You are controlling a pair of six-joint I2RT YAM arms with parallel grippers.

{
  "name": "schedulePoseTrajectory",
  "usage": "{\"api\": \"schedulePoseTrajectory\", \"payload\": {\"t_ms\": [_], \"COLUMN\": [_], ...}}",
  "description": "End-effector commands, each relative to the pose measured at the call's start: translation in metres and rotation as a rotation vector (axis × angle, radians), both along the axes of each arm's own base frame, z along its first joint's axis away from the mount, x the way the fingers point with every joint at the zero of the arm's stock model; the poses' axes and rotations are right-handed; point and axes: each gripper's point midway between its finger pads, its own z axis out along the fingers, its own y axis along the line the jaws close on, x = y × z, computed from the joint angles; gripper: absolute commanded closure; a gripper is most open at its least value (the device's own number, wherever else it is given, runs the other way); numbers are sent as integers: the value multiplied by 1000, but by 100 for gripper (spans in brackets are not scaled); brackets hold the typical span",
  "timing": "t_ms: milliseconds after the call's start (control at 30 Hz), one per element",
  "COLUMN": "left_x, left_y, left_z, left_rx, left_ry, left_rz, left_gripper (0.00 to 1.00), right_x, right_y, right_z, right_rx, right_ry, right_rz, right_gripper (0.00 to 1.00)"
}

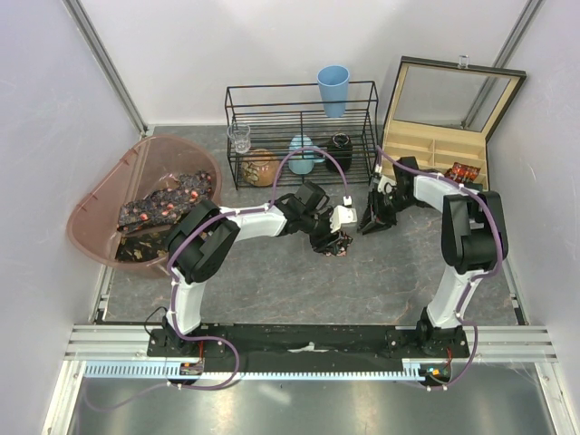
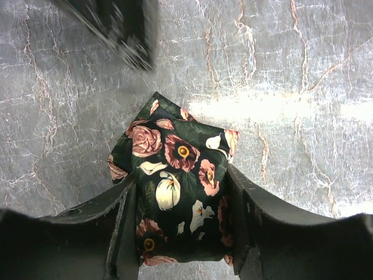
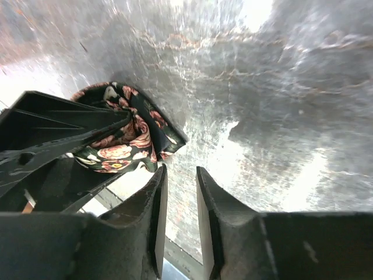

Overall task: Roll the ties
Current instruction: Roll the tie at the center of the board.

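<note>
A compact coil of dark tie (image 2: 175, 157) with pink, red and cream flowers lies on the grey marbled table at the centre (image 1: 337, 243). My left gripper (image 2: 180, 178) is shut on it, one finger on each side, low at the table (image 1: 333, 237). My right gripper (image 1: 373, 222) hovers just right of it, jaws a narrow gap apart with nothing between them (image 3: 180, 172). The right wrist view shows the coil (image 3: 125, 149) in the left gripper's fingers (image 3: 64, 122), to the left of my right fingers. Several unrolled ties (image 1: 163, 204) lie in the pink tub.
The translucent pink-brown tub (image 1: 86, 217) stands at the left. A black wire rack (image 1: 299, 118) at the back holds a blue cup (image 1: 333, 89), a glass (image 1: 239, 138) and small jars. An open wooden box (image 1: 435, 145) at the back right holds rolled ties (image 1: 462, 171).
</note>
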Motion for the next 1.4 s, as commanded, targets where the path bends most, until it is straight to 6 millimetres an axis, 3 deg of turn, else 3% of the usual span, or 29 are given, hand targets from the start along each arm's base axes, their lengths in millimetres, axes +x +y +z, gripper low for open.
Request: {"api": "schedulePoseTrajectory", "payload": {"t_ms": [0,200,533,667,767,867,967,1033,1233,1367], "left_x": [-19,-18,-15,-10,3,9,10,7,0,-7], "left_y": [41,42,40,38,35,29,24,24,46,56], "left_z": [-54,-54,-54,-50,-32,-7,6,3,-36,-49], "left_rx": [199,202,206,192,122,11,-34,-17,162,224], "left_ry": [112,120,128,150,175,204,221,248,294,301], "left_rz": [18,22,30,67,148,196,215,215,237,229], "left_gripper": [98,98,98,98,98,98,98,98,98,98], "right_x": [11,8,3,-7,-10,-12,-13,-13,-6,3], "right_y": [9,20,32,15,5,-3,-6,-7,-3,12], "right_z": [11,-6,-28,-54,-60,-62,-63,-63,-54,-25], "right_rx": [35,-6,-79,-189,-250,-294,-313,-314,-294,-169], "right_ry": [-73,-46,-34,21,29,37,42,38,8,-33], "right_rz": [-16,3,83,100,102,107,114,116,123,110], "right_gripper": [72,94,100,100,100,100,100,100,100,92]}}
